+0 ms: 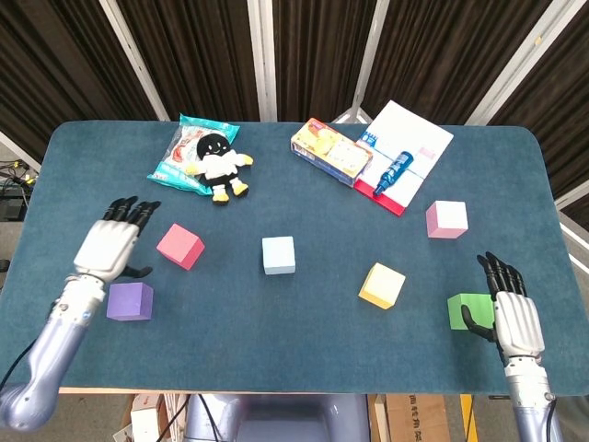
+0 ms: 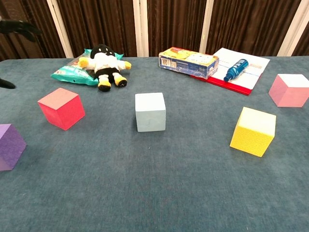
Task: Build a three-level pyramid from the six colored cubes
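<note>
Six cubes lie apart on the blue table: red [image 1: 179,246] [image 2: 61,108], purple [image 1: 130,301] [image 2: 9,147], light blue [image 1: 278,255] [image 2: 150,112], yellow [image 1: 381,284] [image 2: 253,131], pink [image 1: 446,219] [image 2: 288,90] and green [image 1: 467,311]. My left hand [image 1: 112,245] hovers open, fingers spread, just left of the red cube and above the purple one; only its fingertips [image 2: 17,26] show in the chest view. At the table's right front, my right hand [image 1: 513,313] is open beside the green cube, thumb next to it.
At the back stand a snack bag [image 1: 189,150] with a plush toy [image 1: 219,164] on it, a yellow box [image 1: 330,151], and a white booklet [image 1: 405,147] carrying a blue bottle [image 1: 392,172]. The table's front edge runs close to my right hand.
</note>
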